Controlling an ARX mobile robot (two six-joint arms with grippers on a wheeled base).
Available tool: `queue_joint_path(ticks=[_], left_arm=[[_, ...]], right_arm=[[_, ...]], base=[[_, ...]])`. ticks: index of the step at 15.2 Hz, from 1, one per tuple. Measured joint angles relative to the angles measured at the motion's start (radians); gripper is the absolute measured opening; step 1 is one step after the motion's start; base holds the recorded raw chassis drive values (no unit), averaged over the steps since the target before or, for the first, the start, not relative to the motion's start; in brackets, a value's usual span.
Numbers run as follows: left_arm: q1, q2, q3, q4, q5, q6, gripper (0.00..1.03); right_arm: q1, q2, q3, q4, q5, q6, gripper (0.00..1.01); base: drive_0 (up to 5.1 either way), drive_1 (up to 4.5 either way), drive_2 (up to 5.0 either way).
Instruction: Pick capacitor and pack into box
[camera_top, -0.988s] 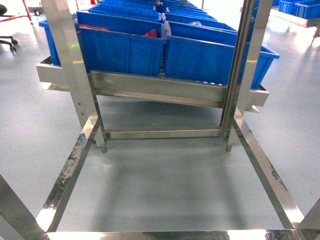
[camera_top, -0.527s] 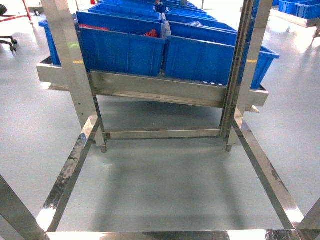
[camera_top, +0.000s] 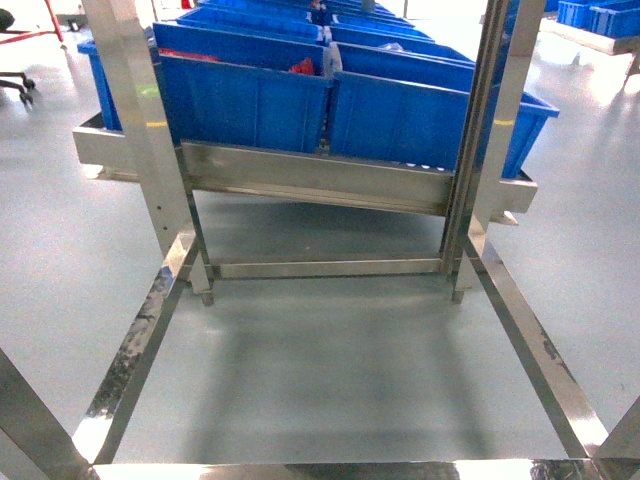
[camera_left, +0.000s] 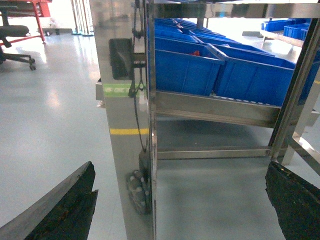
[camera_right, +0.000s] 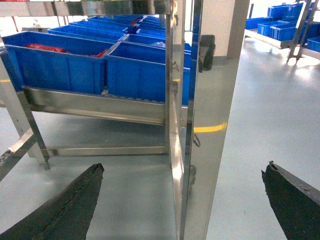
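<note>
head view shows blue plastic bins (camera_top: 245, 100) on a steel rack (camera_top: 310, 180); no capacitor visible. likely light, rigid, slippery: grasp mid-body. both end effectors (camera_left: 180, 200) (camera_right: 182, 200) gape empty.

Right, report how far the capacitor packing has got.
Nothing looks done. Both the left gripper and right gripper are open and empty, low beside the steel rack posts. Red items show in a blue bin, possibly capacitors. No pink box is in view. Picking and packing both remain.

Blue bins (camera_top: 340, 110) in rows on steel rack (camera_top: 320, 180) — grey floor (camera_top: 330, 360) below.
</note>
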Motion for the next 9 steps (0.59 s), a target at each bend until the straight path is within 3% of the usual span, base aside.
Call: queue_joint_path(ticks=[9], left_arm=[[0.000, 0.000, 0.000, 0.000, 0.000, 0.000, 0.98]], right_arm=[[0.000, 0.000, 0.000, 0.000, 0.000, 0.000, 0.98]], base=[[0.0, 0.00, 0.0]])
